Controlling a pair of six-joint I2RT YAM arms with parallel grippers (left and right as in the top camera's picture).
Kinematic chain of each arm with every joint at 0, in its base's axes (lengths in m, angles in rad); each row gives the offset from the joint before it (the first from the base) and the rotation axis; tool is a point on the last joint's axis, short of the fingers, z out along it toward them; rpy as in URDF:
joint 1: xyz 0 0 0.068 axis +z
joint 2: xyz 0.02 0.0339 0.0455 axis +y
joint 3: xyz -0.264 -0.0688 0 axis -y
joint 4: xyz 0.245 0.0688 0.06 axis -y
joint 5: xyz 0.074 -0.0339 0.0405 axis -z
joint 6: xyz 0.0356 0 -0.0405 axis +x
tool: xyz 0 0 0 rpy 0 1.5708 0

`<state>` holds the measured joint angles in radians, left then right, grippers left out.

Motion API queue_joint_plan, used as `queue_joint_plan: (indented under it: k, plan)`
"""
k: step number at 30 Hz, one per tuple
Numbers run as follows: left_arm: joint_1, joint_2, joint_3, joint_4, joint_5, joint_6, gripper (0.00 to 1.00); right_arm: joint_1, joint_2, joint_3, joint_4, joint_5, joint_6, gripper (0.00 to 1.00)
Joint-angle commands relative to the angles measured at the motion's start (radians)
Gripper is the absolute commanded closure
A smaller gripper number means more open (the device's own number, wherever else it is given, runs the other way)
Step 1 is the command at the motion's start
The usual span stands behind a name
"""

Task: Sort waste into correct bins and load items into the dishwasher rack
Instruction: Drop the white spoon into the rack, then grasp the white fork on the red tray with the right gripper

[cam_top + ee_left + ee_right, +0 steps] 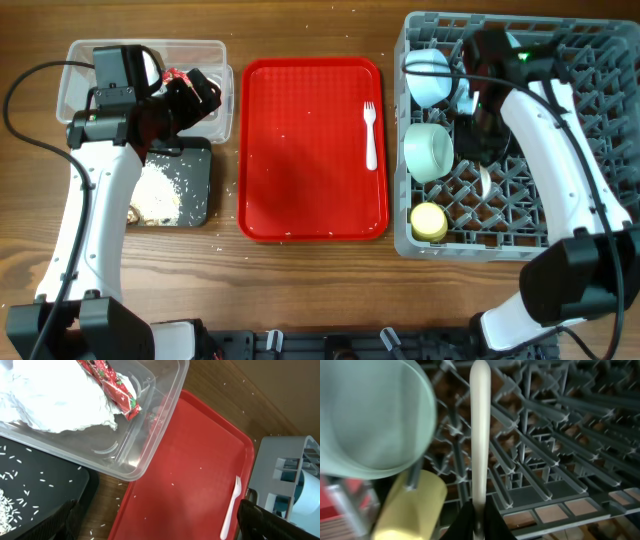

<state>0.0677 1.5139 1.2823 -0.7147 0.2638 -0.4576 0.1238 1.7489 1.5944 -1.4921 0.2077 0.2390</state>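
Observation:
My left gripper (165, 530) is open and empty, hovering over the clear tub (215, 52), left of the red tray; it also shows in the overhead view (200, 95). The tub (150, 450) holds the white napkin (50, 400) and the red wrapper (112, 387). Rice scraps (160, 185) lie in the black tray (198, 185). A white fork (370, 135) lies on the red tray. My right gripper (479, 522) is shut on the white spoon (480, 430), holding it over the grey rack (580, 130). The rack holds a blue bowl (428, 75), a mint bowl (430, 150) and a yellow cup (430, 222). I cannot make out the plate.
The flat red tray (300, 150) lies between the bins and the rack, with a few rice grains on it. Loose grains also lie on the wood by the black tray (20, 485). The rack's upright pegs (560, 450) surround the spoon.

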Motion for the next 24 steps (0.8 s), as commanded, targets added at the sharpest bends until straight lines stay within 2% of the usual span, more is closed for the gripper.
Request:
queue_joint_plan:
  k: [1,3,4,7,9,11,12,13,15,19,24]
  plan:
    - [0.003,0.008,-0.001,0.003,0.005,0.005,0.00,-0.015,0.003,-0.075,0.008,0.032,-0.004,0.68]
    - [0.003,0.008,-0.001,0.003,0.005,0.005,0.00,-0.015,0.003,-0.077,0.011,0.031,-0.022,0.57]
    - [0.003,0.008,-0.001,0.003,0.005,0.005,0.00,-0.015,0.003,-0.073,0.015,0.028,-0.030,0.55]
    - [0.003,0.008,-0.001,0.003,0.005,0.005,0.00,-0.012,0.003,-0.010,0.031,-0.025,-0.035,0.54]
    - [0.003,0.008,-0.001,0.003,0.005,0.005,0.00,0.005,0.003,0.086,0.060,-0.152,-0.091,0.54]
    - [0.003,0.008,-0.001,0.003,0.005,0.005,0.00,0.065,0.003,0.193,0.156,-0.281,-0.111,0.53]
    - [0.003,0.008,-0.001,0.003,0.005,0.005,0.00,0.101,0.003,0.215,0.215,-0.293,-0.106,0.50]
    - [0.003,0.008,-0.001,0.003,0.005,0.005,0.00,0.152,0.003,0.220,0.300,-0.290,-0.090,0.45]
    - [0.003,0.008,-0.001,0.003,0.005,0.005,0.00,0.249,0.035,0.219,0.445,-0.269,-0.023,0.44]
    - [0.003,0.008,-0.001,0.003,0.005,0.005,0.00,0.371,0.241,0.219,0.628,-0.179,0.102,0.41]
    - [0.003,0.008,-0.001,0.003,0.005,0.005,0.00,0.365,0.416,0.219,0.661,-0.134,0.189,0.41]
